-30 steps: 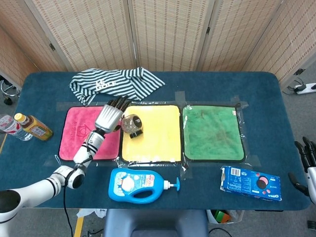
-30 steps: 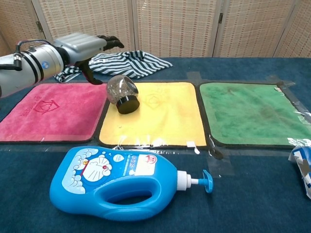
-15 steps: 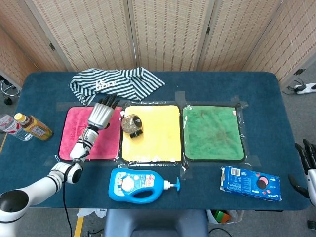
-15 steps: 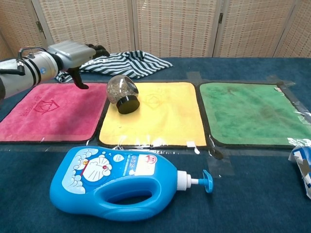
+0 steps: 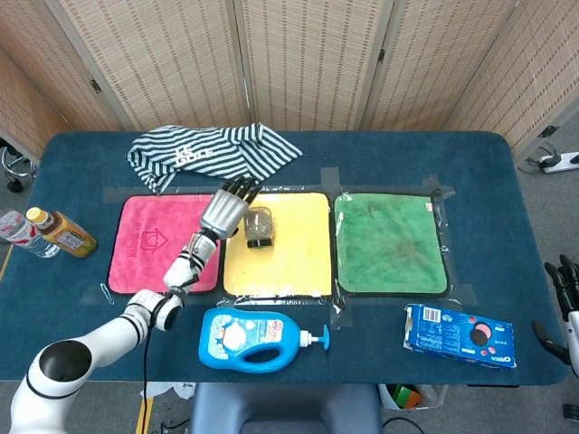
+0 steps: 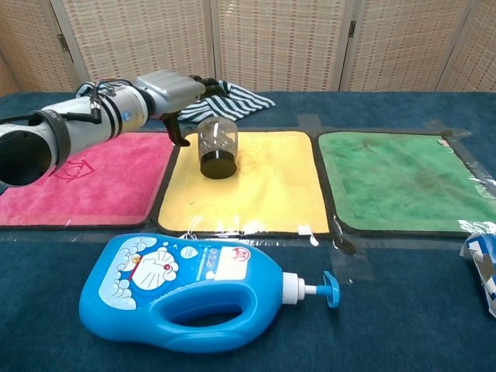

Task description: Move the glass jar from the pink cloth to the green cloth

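The glass jar point(image 5: 259, 226) lies on its side, black lid toward the front, on the yellow cloth point(image 5: 289, 262), near that cloth's left edge. My left hand point(image 5: 226, 210) hovers just left of the jar, fingers spread toward the striped cloth, holding nothing. From the chest view the left hand point(image 6: 172, 89) sits beside and behind the jar with its thumb hanging down. The pink cloth point(image 5: 163, 242) lies bare to the left. The green cloth point(image 5: 389, 242) lies bare to the right. My right hand point(image 5: 565, 294) shows only at the far right edge, off the table.
A striped cloth point(image 5: 208, 149) lies bunched behind the pink cloth. A blue detergent bottle point(image 5: 258, 339) lies on its side in front of the yellow cloth. A blue biscuit pack point(image 5: 461, 334) sits front right. A tea bottle point(image 5: 59, 232) lies at the left edge.
My left hand swung out over the pink cloth, then back right beside the jar. The jar, still on its side, turned its lid to the front and shifted slightly right.
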`<state>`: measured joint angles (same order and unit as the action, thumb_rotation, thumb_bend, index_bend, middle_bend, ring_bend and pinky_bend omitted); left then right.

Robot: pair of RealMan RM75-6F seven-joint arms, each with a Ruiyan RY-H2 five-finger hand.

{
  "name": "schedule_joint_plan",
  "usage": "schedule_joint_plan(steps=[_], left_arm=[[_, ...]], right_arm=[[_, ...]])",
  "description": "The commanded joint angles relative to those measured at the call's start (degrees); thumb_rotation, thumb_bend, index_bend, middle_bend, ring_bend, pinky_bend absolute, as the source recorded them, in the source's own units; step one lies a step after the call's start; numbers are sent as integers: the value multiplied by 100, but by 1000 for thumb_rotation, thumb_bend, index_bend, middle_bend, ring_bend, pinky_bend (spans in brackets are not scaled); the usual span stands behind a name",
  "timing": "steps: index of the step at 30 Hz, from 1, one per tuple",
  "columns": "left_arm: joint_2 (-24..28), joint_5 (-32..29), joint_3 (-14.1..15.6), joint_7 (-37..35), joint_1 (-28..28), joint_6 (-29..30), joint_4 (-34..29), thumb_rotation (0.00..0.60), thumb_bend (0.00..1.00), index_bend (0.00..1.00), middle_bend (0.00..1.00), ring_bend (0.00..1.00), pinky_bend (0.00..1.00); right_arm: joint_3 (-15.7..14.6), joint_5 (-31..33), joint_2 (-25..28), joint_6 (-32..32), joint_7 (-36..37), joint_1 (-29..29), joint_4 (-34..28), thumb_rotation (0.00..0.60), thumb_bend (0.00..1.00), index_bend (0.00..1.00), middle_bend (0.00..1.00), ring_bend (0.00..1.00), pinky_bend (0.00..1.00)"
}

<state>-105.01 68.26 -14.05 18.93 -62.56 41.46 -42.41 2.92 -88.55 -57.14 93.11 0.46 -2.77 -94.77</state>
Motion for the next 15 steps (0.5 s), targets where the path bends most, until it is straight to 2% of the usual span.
schedule_joint_plan(steps=[1,10,15], left_arm=[[-43,-15,-71,-33,-66,35,-183,600,264,0,0,0,217],[-174,-37,-248,221,-326,232,-741,600,263,0,0,0,214],[-35,-1,-343,381,-382,477,-1172,600,264,0,0,0,214]], right_arm=[[-1,-3,1,20,22,-15,18,600,341,0,0,31,0],[-10,-14,-13,112,150,-86,116,600,341,0,0,30,0],[-3,-42,-6,131,178,-87,134,600,341,0,0,32,0]])
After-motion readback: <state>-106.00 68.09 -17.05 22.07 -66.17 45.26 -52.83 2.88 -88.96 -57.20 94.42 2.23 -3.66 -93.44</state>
